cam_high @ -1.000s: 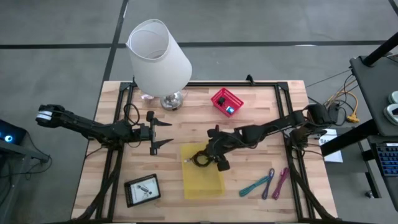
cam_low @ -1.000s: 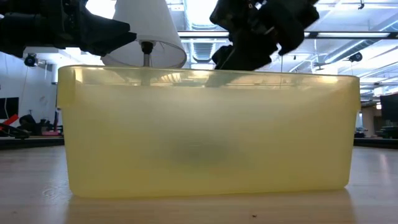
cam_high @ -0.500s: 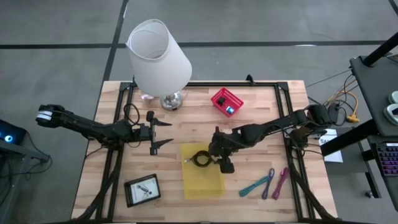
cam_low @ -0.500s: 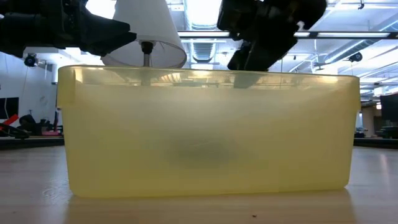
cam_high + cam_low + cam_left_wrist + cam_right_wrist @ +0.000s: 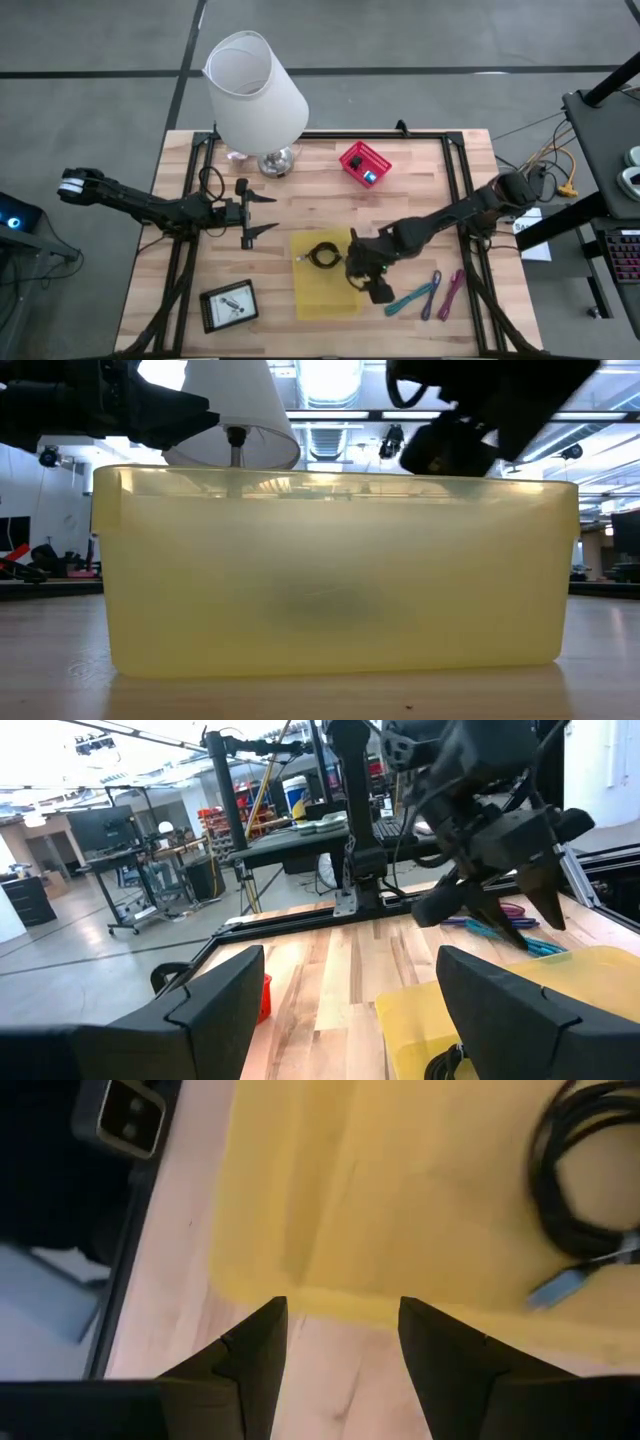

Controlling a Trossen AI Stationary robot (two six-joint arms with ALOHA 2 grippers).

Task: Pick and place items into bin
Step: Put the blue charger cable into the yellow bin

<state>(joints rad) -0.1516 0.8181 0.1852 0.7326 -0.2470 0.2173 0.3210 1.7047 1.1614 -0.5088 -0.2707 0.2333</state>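
Hovering right tool point(image 5: 372, 281) beside bin point(image 5: 305, 290)

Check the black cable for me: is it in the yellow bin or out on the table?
In. The coiled black cable lies inside the yellow bin, free of the open right gripper, which hangs at the bin's right edge.

White lamp point(image 5: 255, 95), red basket point(image 5: 363, 162)
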